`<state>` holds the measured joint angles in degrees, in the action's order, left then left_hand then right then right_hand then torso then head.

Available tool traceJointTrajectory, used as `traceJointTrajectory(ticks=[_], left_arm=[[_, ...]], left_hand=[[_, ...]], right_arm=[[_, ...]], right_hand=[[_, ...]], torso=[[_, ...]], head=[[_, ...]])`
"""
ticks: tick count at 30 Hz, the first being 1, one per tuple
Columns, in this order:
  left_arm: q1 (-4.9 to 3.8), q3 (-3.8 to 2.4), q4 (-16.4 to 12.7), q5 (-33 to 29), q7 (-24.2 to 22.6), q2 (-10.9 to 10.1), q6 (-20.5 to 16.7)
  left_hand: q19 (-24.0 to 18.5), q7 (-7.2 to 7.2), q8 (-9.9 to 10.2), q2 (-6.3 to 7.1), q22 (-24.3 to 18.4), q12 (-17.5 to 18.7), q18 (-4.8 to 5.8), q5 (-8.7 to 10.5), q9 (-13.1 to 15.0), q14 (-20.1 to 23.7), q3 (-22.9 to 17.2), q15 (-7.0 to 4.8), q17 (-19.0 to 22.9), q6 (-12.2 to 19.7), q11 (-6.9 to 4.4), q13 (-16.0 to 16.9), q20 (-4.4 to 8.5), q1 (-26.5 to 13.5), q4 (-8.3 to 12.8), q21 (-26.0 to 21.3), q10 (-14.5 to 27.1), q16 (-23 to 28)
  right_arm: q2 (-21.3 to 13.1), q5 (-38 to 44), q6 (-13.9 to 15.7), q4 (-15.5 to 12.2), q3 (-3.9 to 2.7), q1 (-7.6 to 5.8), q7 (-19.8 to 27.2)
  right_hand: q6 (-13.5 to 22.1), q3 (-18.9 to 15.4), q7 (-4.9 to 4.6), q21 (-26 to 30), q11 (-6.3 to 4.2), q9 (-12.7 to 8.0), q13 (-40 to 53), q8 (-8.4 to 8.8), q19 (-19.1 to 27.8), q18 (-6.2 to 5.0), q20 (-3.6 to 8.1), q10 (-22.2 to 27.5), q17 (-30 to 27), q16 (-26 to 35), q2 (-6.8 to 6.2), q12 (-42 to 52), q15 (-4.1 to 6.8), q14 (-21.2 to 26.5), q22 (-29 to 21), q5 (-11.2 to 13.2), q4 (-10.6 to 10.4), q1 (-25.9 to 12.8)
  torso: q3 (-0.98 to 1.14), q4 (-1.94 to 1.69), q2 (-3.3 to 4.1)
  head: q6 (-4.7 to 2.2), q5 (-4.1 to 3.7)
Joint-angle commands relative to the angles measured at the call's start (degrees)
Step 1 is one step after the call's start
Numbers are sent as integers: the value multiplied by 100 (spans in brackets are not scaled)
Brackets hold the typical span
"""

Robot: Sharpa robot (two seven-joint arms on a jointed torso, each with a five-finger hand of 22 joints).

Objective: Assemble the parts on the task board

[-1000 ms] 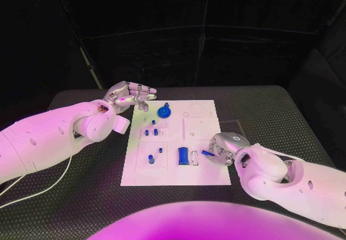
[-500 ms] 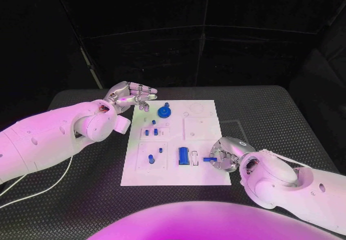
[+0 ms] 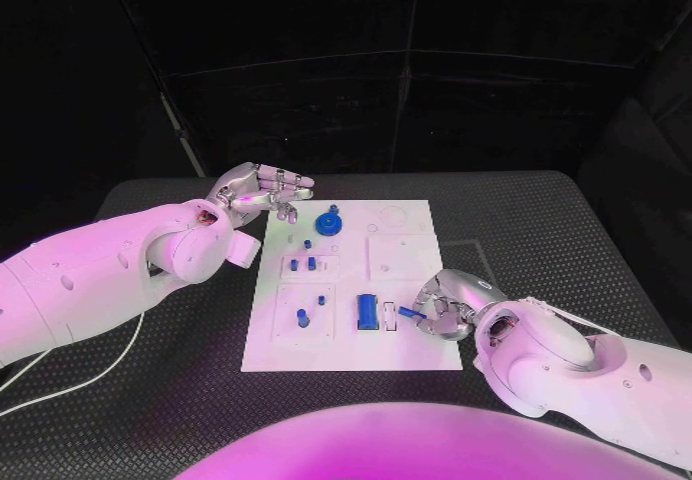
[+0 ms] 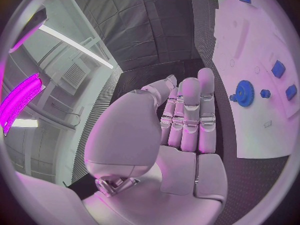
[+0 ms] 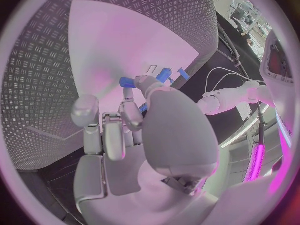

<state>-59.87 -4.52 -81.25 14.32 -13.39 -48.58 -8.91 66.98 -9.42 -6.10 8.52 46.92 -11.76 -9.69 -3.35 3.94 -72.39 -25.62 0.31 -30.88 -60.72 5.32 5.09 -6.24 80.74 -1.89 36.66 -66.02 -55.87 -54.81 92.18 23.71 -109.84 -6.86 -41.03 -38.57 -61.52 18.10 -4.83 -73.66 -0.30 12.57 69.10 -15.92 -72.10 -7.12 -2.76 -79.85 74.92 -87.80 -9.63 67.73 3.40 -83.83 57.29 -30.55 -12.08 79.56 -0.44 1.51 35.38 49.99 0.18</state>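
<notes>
We see the right hand [image 3: 450, 308] pinching a small blue peg [image 3: 413, 313] just beside the blue block [image 3: 366, 312] on the white board [image 3: 404, 352]. A tilted peg may jam or drop. The left hand [image 3: 260, 190] is half curled, holding nothing.

A dark worktop [image 3: 548, 220] with a ribbed, diamond-patterned mat is lying under everything, its tread showing plainly in the right wrist view [image 5: 37, 75]. A thin white cable [image 3: 87, 375] is trailing in a loop across the worktop's near left part. Behind the worktop, black panelled walls [image 3: 433, 90] are closing off the back, meeting its far edge.
</notes>
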Motion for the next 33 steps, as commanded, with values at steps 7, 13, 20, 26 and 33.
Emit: traceJointTrajectory(ticks=[7,13,20,26,33], left_arm=[[-8,-5,-27,-24,-6,-11,46],[-9,-5,-36,-24,5,-1,63],[-9,-5,-43,-24,16,-13,65],[-10,-5,-47,-24,26,-12,72],[-10,-5,-46,-24,39,-14,84]], left_hand=[[-26,-12,-15,-31,-6,-35,-78,21,-3,37,17,17,5,38,0,6,-7,-16,19,-22,52,10],[-26,-12,-15,-31,-6,-35,-78,21,-3,37,17,17,5,38,0,6,-7,-16,19,-22,52,10],[-26,-12,-15,-31,-6,-35,-78,21,-3,37,17,17,5,38,0,6,-7,-16,19,-22,52,10],[-26,-12,-15,-31,-6,-35,-78,21,-3,37,17,17,5,38,0,6,-7,-16,19,-22,52,10],[-26,-12,-15,-31,-6,-35,-78,21,-3,37,17,17,5,38,0,6,-7,-16,19,-22,52,10]], right_arm=[[168,-142,120,98,-7,-8,-33],[398,-202,56,263,-10,-8,-40],[528,-217,-21,380,-12,-8,-68],[589,-220,-193,422,-13,-9,-109],[611,-221,-335,423,-13,-9,-139]], right_hand=[[-87,-66,49,-38,3,98,30,30,-60,84,15,-73,1098,-32,-33,61,48,-535,40,9,-70,-196],[-88,-89,51,-34,2,103,31,37,-57,83,17,-75,1094,-30,-32,60,49,-534,33,36,-73,-227],[-91,-149,50,-31,3,112,33,52,-58,84,18,-76,1098,-32,-26,58,49,-534,32,70,-107,-319],[-136,-357,65,-21,-3,141,53,58,-58,84,19,-91,1101,-33,-17,76,51,-535,26,-56,-237,-574],[-268,-722,129,-19,-51,221,101,-4,-73,84,48,-129,1126,-44,23,120,89,-539,40,-284,-397,-831]], torso=[[-4,6,5],[6,-11,1],[-1,-4,0],[2,5,1],[7,-1,-6]], head=[[1,6],[1,10],[1,20],[1,0],[1,10]])
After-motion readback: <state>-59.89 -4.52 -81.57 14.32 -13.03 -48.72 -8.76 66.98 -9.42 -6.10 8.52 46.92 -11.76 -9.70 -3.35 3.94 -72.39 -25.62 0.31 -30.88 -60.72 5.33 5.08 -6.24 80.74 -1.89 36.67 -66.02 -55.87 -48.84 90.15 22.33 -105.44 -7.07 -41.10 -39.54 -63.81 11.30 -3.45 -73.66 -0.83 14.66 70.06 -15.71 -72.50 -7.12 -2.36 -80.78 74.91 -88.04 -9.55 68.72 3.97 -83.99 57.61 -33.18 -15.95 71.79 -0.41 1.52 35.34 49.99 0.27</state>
